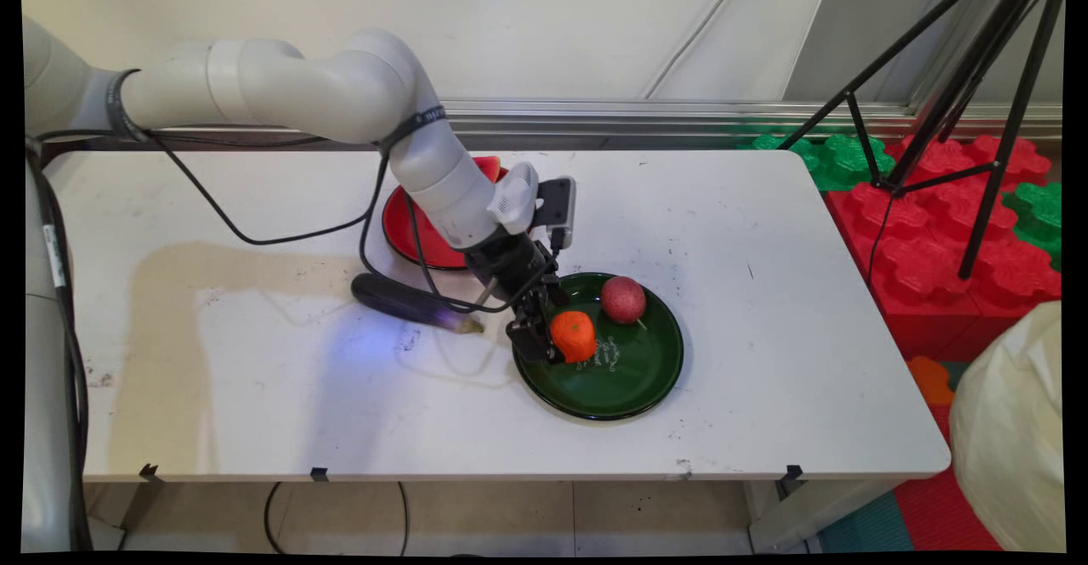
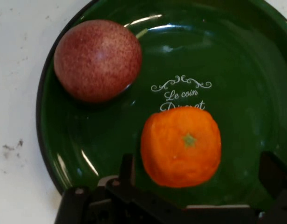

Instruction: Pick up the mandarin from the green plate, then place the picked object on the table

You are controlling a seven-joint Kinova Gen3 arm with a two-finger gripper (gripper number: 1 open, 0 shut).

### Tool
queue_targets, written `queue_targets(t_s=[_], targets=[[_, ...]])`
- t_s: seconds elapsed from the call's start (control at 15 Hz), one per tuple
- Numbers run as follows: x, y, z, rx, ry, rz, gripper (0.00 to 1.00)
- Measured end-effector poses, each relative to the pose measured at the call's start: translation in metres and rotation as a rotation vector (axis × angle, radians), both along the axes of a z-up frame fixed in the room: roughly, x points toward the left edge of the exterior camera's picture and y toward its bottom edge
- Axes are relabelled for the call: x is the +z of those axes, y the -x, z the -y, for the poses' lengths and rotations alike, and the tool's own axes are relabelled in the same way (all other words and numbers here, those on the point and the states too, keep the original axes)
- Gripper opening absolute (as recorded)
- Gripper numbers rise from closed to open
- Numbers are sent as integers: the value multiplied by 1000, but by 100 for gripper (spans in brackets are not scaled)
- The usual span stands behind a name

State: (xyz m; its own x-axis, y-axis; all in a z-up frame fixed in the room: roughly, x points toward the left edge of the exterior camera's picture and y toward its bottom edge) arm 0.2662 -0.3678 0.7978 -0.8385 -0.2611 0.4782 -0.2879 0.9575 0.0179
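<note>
Hand view: orange stem-up between tool

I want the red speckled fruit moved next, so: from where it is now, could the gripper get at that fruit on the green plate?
Probably yes. The gripper sits open around the orange, and the red speckled fruit lies beside it on the same green plate, apart from the orange, with nothing over it.

White table, green plate with an orange and a round red fruit on it, purple eggplant beside the plate, red plate behind, big red and green blocks, black tripod
</note>
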Motion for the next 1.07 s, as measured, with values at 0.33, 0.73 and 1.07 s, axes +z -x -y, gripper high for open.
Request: queue_targets(t_s=[0.33, 0.73, 1.07], targets=[[-10, 9, 5, -6, 0, 9, 100], [-16, 17, 10, -11, 4, 11, 100], [-18, 20, 12, -17, 2, 9, 0]])
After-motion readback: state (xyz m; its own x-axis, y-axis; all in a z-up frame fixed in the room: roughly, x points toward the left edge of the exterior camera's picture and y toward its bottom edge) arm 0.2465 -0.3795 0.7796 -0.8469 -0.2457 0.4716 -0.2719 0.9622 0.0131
